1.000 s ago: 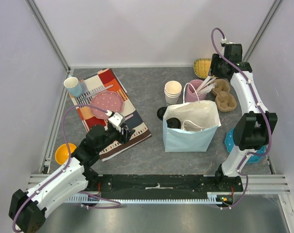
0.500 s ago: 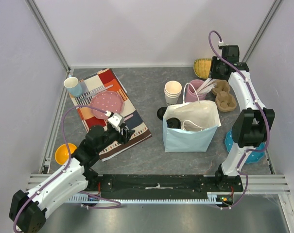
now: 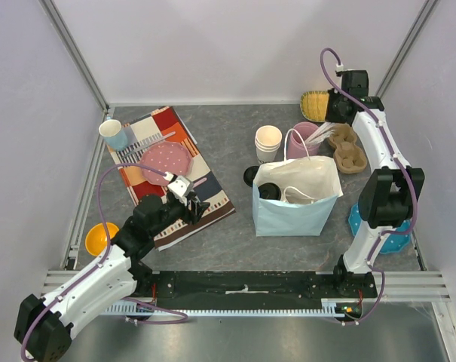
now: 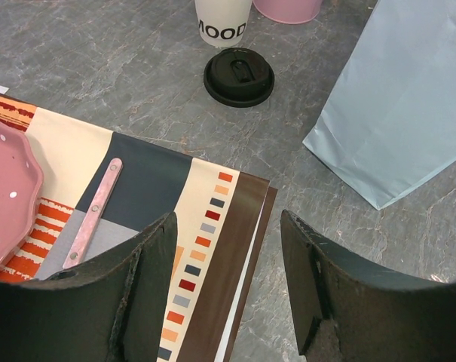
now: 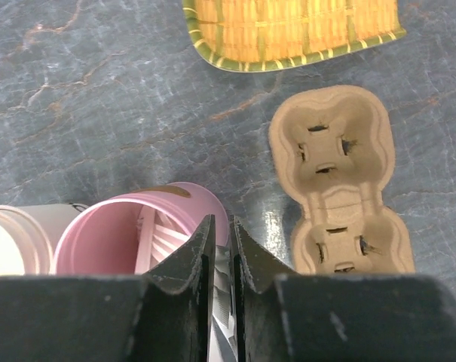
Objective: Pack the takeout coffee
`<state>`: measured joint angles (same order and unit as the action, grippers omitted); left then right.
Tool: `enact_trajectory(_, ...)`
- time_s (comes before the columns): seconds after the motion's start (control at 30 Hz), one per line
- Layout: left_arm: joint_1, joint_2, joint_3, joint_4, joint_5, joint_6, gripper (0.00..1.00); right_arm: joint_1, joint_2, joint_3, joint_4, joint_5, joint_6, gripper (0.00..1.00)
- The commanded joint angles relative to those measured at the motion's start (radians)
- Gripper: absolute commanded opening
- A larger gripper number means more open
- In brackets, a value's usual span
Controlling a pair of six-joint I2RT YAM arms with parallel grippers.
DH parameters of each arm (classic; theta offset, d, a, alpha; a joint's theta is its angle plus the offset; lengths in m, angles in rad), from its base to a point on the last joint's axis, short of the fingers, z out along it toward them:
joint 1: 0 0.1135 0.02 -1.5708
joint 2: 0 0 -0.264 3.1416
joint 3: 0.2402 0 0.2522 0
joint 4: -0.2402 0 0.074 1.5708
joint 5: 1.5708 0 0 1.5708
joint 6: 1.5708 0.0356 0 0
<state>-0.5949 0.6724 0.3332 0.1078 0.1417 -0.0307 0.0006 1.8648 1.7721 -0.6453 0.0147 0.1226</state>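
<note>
The takeout coffee (image 3: 269, 191) sits inside the light-blue paper bag (image 3: 292, 215), at the left end of its open mouth. Only its round black lid shows; the cup body is hidden below. The lid faces straight up, so the cup stands upright with its long axis vertical.

It lies off to the right of the left pincer (image 4: 228, 222), behind the bag's wall. That pincer hangs with its fingers apart and empty over the corner of the patterned placemat (image 4: 148, 188). A loose black lid (image 4: 239, 77) lies on the desk (image 4: 99, 60) ahead of it, beside a stack of lidless cups (image 4: 223, 21).

The right pincer (image 5: 220, 220) is well apart from the coffee, at the far side of the desk, over the rim of a pink cup (image 5: 122, 226). Its fingers are drawn almost together, and a thin pale piece shows in the slit between them. I cannot tell whether they pinch it.
</note>
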Motion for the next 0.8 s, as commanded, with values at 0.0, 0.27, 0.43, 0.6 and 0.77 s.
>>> enact_trajectory(0.0,0.007,-0.004,-0.005,0.049,0.022,-0.029,0.64,0.041,-0.023,0.072,0.01,0.005,-0.034,0.19)
enact_trajectory(0.27,0.009,-0.014,-0.008,0.047,0.03,-0.018,0.64,0.056,-0.032,0.132,-0.051,0.037,-0.049,0.15)
enact_trajectory(0.43,0.009,-0.016,-0.008,0.046,0.036,-0.017,0.64,0.056,-0.044,0.128,-0.056,0.027,-0.066,0.16)
enact_trajectory(0.6,0.009,-0.016,-0.006,0.044,0.044,-0.017,0.64,0.056,-0.064,0.136,-0.054,0.036,-0.087,0.06)
enact_trajectory(0.77,0.009,-0.013,-0.005,0.04,0.048,-0.018,0.64,0.056,-0.087,0.144,-0.044,0.033,-0.11,0.01)
